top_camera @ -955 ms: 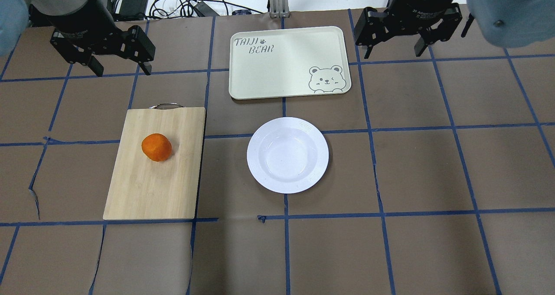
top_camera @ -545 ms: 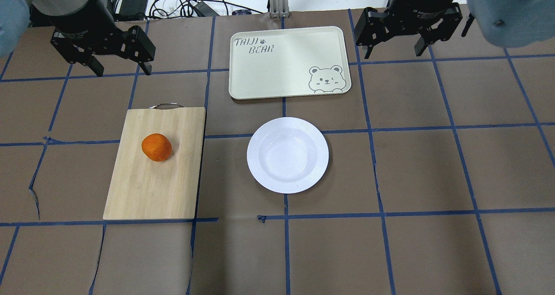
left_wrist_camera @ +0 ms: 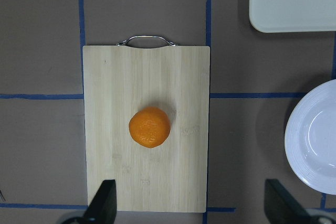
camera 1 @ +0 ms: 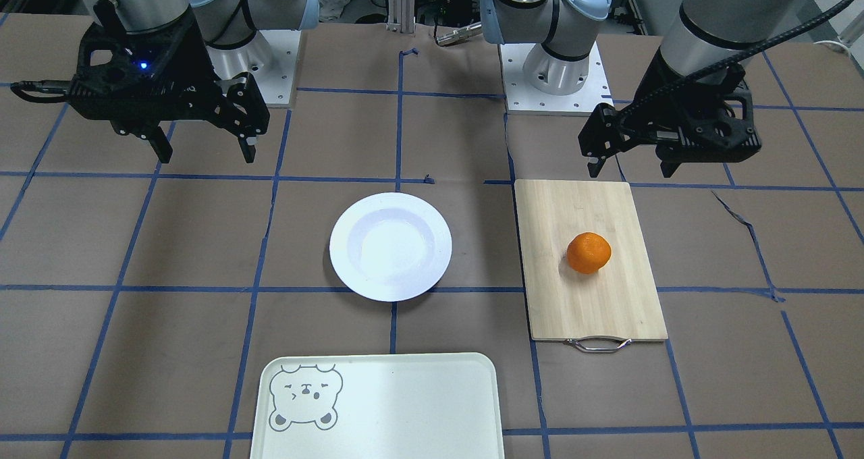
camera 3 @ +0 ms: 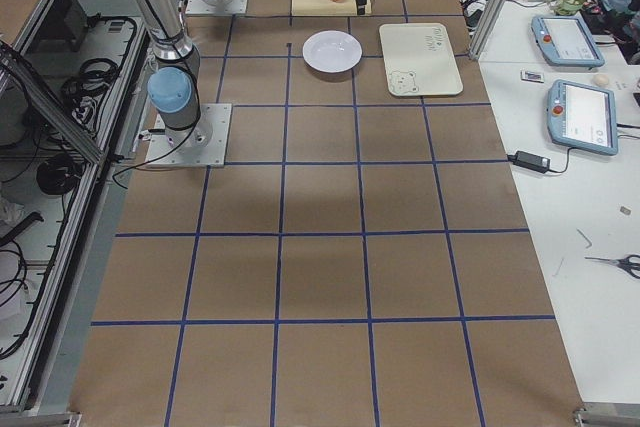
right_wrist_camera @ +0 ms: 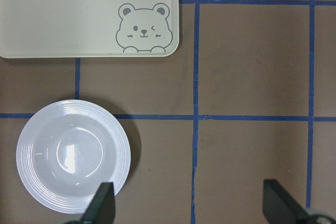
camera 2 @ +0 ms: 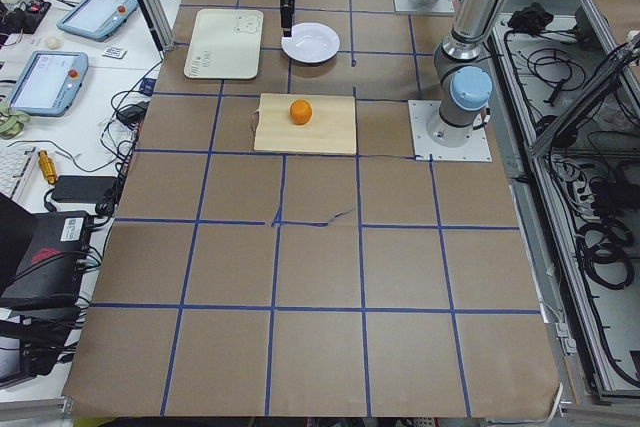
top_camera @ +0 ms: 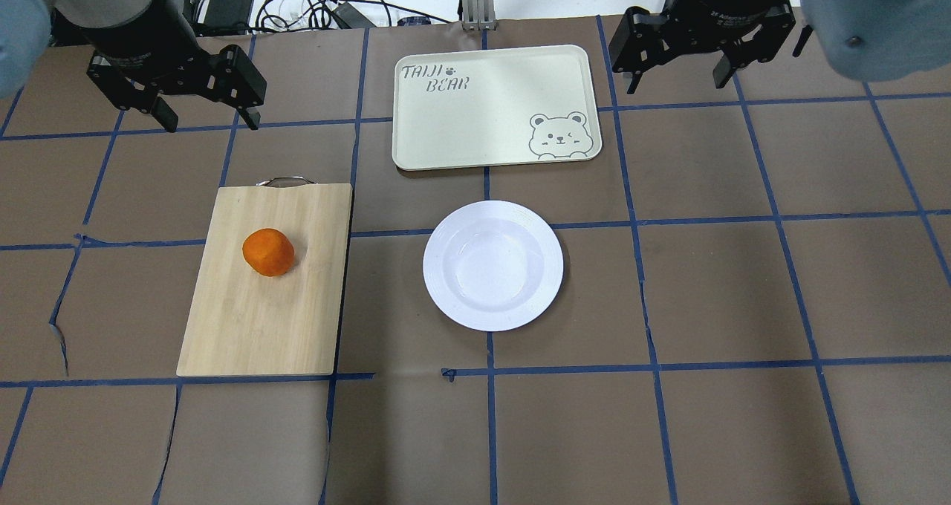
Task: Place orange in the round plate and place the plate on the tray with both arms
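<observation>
The orange [top_camera: 268, 252] [camera 1: 588, 252] [left_wrist_camera: 149, 127] lies on a bamboo cutting board [top_camera: 252, 319]. To the board's right, the white round plate [top_camera: 492, 265] [camera 1: 390, 246] [right_wrist_camera: 72, 156] sits empty on the table. The pale tray [top_camera: 490, 104] [right_wrist_camera: 79, 14] with its bear face lies beyond the plate, also empty. My left gripper [top_camera: 212, 122] [camera 1: 631, 172] hangs open in the air above the board. High to the right of the tray, my right gripper [top_camera: 674, 85] [camera 1: 207, 156] is open too. Neither gripper holds anything.
Brown paper with a blue tape grid covers the table. A metal handle [top_camera: 284, 181] sticks out from the board's far end. Cables and a power brick [top_camera: 297, 7] lie past the far table edge, beside an aluminium post [top_camera: 475, 0].
The right gripper has drifted slightly toward the far edge of the table. The left gripper, orange, plate and tray have stayed put.
</observation>
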### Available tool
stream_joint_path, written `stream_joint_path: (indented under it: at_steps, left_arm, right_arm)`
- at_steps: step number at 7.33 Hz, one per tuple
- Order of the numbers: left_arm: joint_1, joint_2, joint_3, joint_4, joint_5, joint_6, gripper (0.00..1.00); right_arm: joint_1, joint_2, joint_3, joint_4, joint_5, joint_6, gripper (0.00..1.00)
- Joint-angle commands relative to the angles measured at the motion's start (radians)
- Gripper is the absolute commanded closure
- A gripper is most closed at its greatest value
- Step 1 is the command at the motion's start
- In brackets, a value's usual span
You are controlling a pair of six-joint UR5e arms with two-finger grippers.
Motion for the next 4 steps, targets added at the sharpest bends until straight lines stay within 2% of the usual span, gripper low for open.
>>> stream_joint_path:
  at_steps: [1,4]
  left_arm:
    - [0.0,0.0,-0.001,-0.001,0.0,0.0,0.0]
    - [0.0,-0.003,-0.004,-0.004,-0.006,-0.014,0.0]
  right_arm:
    - [0.001,0.0,0.0,0.006,0.0,-0.001,0.0]
    - [0.0,-0.001,0.0,0.012,-0.003,-0.022,0.0]
